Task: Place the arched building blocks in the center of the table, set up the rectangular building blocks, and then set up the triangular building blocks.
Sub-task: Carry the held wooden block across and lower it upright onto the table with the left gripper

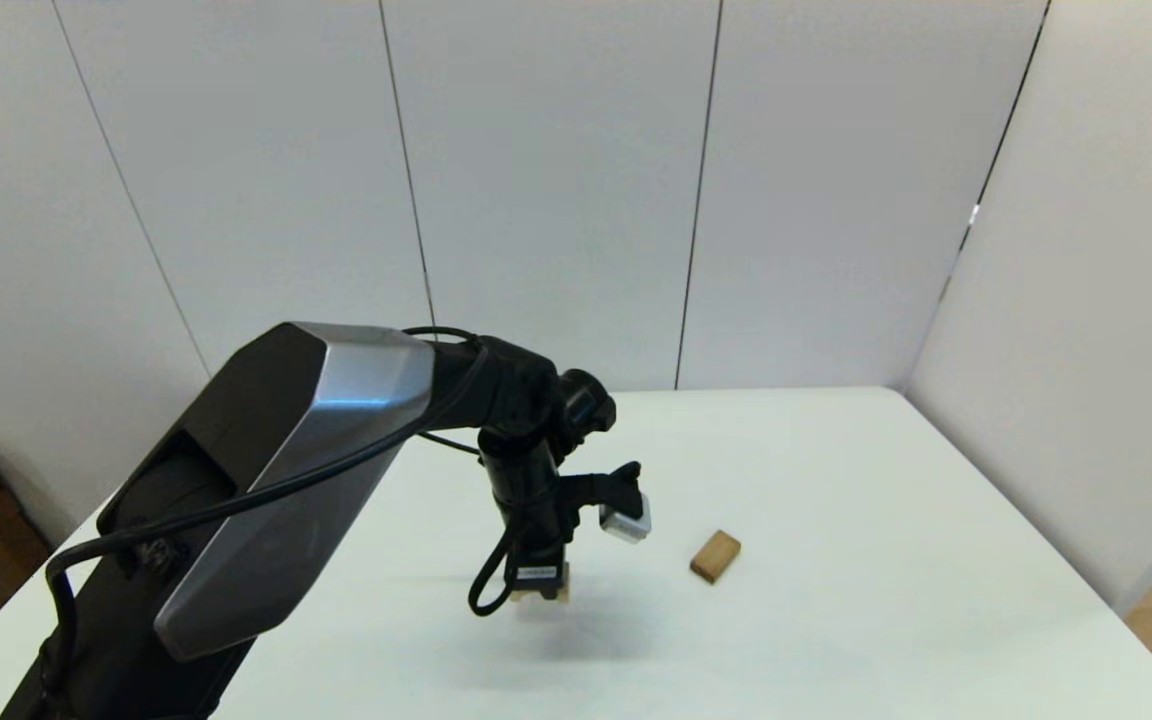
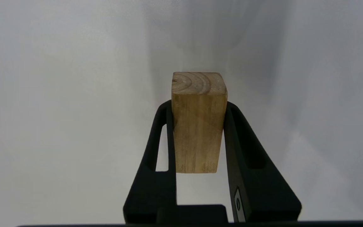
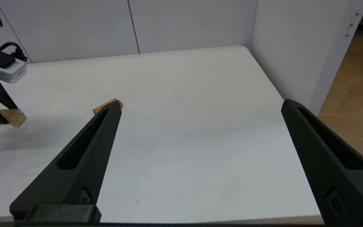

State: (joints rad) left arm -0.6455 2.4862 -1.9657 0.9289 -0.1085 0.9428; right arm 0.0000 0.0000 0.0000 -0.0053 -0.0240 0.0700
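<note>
The left gripper (image 2: 198,107) is clenched on a light-wood block (image 2: 198,126), which sits squarely between its two black fingers (image 2: 156,176), each finger pressed flat against one long side. The block's end-grain face pokes out just past the fingertips, and its other end stops short of the palm, leaving a gap there. From the head view this gripper (image 1: 539,590) hangs low over the middle of the white table (image 1: 886,620), with the held block (image 1: 548,594) showing only as a pale sliver beneath it; it is held clear of the tabletop, and its shape is too hidden to name. The rectangular building block (image 1: 715,556) lies flat on the table, well apart from those fingers on the robot's right. The right gripper (image 3: 200,107) hovers above the table's near right part, fingers spread wide, holding nothing, the rectangular block (image 3: 107,105) peeking out just past one fingertip.
</note>
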